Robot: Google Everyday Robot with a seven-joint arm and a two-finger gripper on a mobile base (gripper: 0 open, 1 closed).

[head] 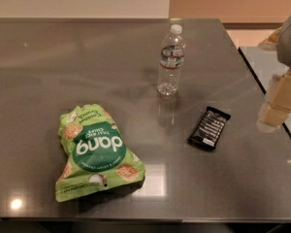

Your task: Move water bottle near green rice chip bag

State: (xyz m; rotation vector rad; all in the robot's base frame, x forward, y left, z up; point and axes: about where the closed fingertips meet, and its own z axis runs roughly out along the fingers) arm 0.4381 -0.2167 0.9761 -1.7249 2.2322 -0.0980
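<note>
The water bottle stands upright at the far middle of the grey table; it is clear and ribbed with a white cap and a white, red and blue label band. The green rice chip bag lies flat near the front left, its "dang" circle facing up. My gripper hangs at the right edge of the view, above the table's right edge, well to the right of the bottle and holding nothing I can see.
A small black wrapped bar lies on the table between the bottle and my gripper. A second table surface stands to the right across a narrow gap. A wall runs behind the table.
</note>
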